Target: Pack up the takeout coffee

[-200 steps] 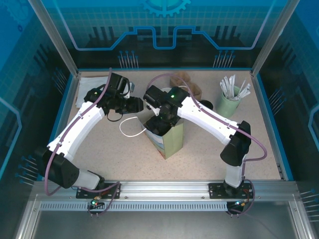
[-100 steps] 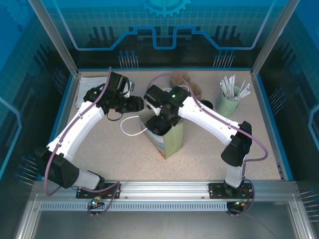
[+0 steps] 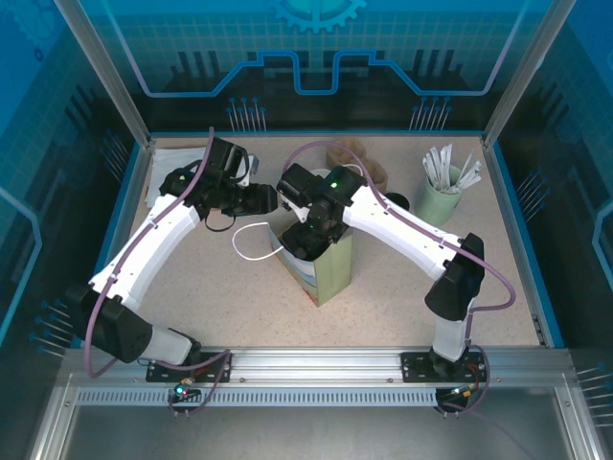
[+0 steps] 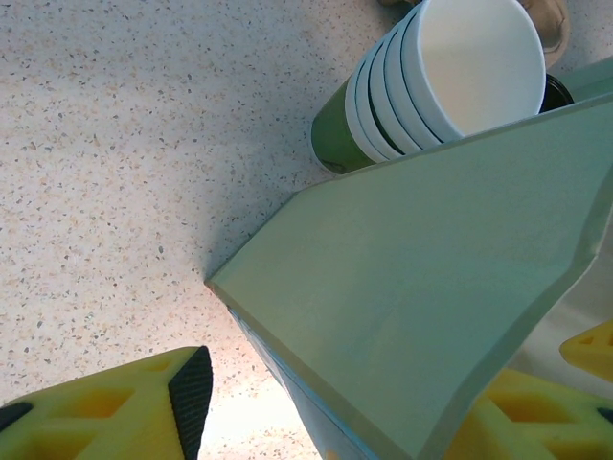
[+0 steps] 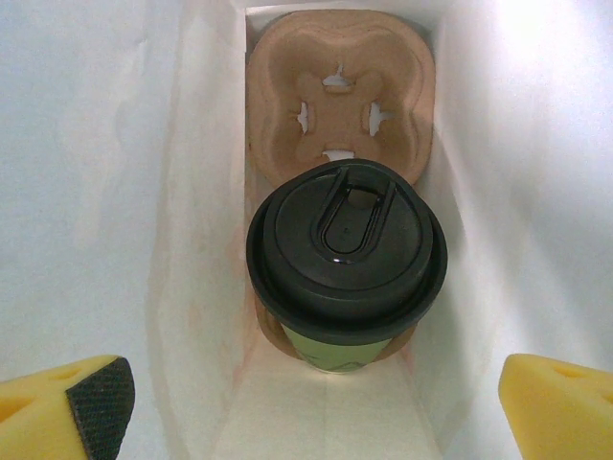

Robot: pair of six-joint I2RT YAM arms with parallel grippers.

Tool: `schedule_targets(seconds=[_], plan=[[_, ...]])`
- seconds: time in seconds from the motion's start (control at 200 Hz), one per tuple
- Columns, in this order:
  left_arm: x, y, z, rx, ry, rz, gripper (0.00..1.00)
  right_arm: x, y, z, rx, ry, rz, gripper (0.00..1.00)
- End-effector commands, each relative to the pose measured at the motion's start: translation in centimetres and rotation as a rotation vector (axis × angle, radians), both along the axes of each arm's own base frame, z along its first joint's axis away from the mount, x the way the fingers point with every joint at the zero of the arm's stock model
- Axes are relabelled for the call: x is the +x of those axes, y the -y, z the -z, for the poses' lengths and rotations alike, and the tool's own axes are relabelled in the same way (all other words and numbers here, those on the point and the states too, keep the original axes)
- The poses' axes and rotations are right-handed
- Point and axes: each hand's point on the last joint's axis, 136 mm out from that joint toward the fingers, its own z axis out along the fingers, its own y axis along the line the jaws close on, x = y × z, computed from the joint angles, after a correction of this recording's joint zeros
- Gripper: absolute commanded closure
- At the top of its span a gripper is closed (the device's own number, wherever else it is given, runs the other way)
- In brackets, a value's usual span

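Left gripper (image 3: 261, 198) has edged a little toward the top rim of the paper bag (image 3: 330, 273) at frame centre, and its jaws have opened wider. Right arm, bag and table items are unchanged.

Left wrist view: yellow fingers (image 4: 134, 412) stand spread, one at lower left and one at lower right, with the pale green bag wall between them. The lower-left pad is clear of the paper. Contact on the far side is hidden by the wall, so probably no pinch. A stack of green cups (image 4: 460, 67) with white insides lies at upper right, outside the bag.

Right gripper (image 3: 306, 236) hangs over the bag mouth. Right wrist view: fingers (image 5: 67, 407) sit wide apart in the bottom corners, holding nothing. The takeout coffee (image 5: 345, 254), an olive-green cup with a black sip lid, stands upright at centre frame, down inside the bag. It is seated in the near pocket of a brown pulp carrier (image 5: 335, 86). The carrier's far pocket, at top centre, is vacant.

Step judged: placement done and the cup released. Both arms look to be at the let-go stage.

Next move calls for:
- lifting the right gripper straight up out of the mouth, with the fingers clear of both white inner walls
- backing the left gripper off the rim without dragging the bag over
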Motion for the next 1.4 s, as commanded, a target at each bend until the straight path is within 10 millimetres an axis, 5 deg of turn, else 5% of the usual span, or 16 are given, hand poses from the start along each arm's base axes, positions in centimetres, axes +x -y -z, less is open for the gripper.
schedule_targets(seconds=[0.0, 0.54, 0.855, 1.391], plan=[[-0.3, 0.0, -1.7, -0.005, 0.039, 0.012, 0.38, -0.3, 0.8, -1.8, 0.023, 0.025, 0.005, 0.00], [-0.7, 0.0, -3.9, -0.040, 0.096, 0.006, 0.25, -0.4, 0.4, -6.5, 0.127, 0.100, 0.007, 0.01], [-1.1, -0.7, -6.0, -0.058, 0.158, -0.016, 0.20, -0.2, 1.2, -10.1, 0.167, 0.182, 0.005, 0.16], [-2.2, -0.9, -4.5, -0.088, 0.089, -0.054, 0.19, -0.4, 0.6, -7.7, 0.152, 0.092, 0.031, 0.23]])
